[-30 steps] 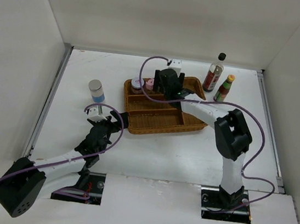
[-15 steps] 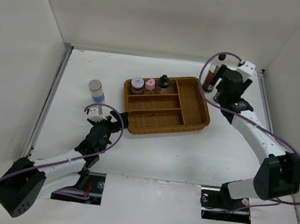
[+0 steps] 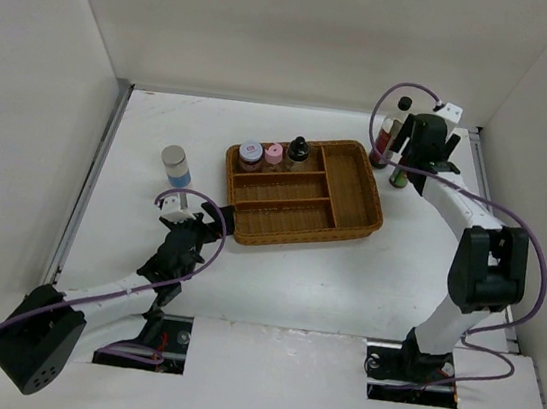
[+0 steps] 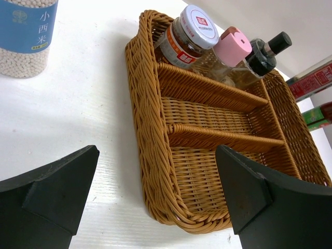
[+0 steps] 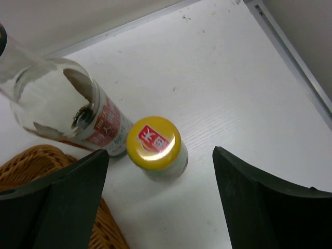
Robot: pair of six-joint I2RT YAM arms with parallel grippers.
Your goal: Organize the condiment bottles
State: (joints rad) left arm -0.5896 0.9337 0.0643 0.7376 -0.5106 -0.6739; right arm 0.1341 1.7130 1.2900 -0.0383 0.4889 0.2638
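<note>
My right gripper (image 3: pixel 412 164) is open above the yellow-capped green-red sauce bottle (image 3: pixel 397 176), whose cap (image 5: pixel 153 141) sits between my fingers in the right wrist view. The tall dark red black-capped bottle (image 3: pixel 391 131) stands just left of it (image 5: pixel 62 106). The purple-white-topped shaker (image 3: pixel 250 151), pink shaker (image 3: pixel 273 153) and black shaker (image 3: pixel 298 150) stand in the wicker tray's (image 3: pixel 353 215) back row. The grey-lidded blue-labelled jar (image 3: pixel 173 164) stands on the table left of the tray. My left gripper (image 3: pixel 195 220) is open and empty by the tray's near-left corner (image 4: pixel 161 197).
The tray's two front rows and right compartment (image 3: pixel 346 174) hold nothing. White walls enclose the table on the left, back and right. A metal rail (image 5: pixel 290 46) runs along the right edge near the two bottles.
My right arm has left the tray's back row, where the black shaker now stands, and swung to the back right over the yellow-capped bottle. The left arm has not moved.
</note>
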